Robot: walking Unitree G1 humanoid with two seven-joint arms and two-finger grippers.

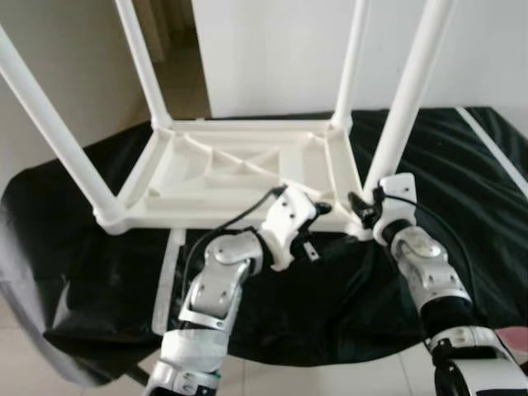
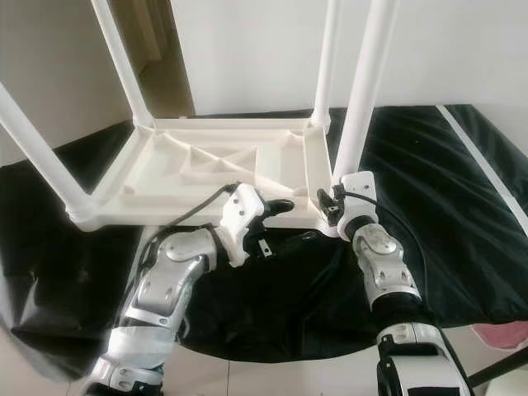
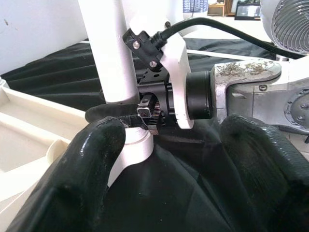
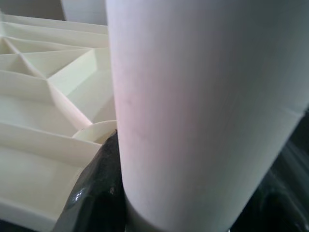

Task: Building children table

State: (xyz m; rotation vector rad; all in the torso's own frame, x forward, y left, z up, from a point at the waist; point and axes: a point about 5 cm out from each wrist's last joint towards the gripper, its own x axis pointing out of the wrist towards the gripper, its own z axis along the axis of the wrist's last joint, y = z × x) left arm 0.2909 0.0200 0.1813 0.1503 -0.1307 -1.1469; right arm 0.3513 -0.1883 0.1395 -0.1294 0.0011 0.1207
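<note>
So we've got the white table (image 1: 239,169) flipped upside down on a black cloth (image 1: 462,190), all four legs sticking up and cut off by the top of the head views.

Our right arm is bent up from the lower right, and the right gripper (image 1: 369,213) sits at the base of the near right leg (image 1: 408,99), right where it meets the corner socket. In the right wrist view that leg (image 4: 203,111) is jammed between the two black fingers (image 4: 96,193), so we'd call it clamped on the leg.

Our left arm comes up from the lower left, elbow bent, wrist turned toward the right arm. The left gripper (image 1: 318,216) is at the table's near edge, just beside that same corner. In the left wrist view its fingers (image 3: 72,179) are spread apart, neither of them touching the white socket (image 3: 137,147), nothing pinched between them.

Hard to make out: the socket itself is mostly hidden behind both grippers in the head views, so we can't tell how far the leg is seated.
</note>
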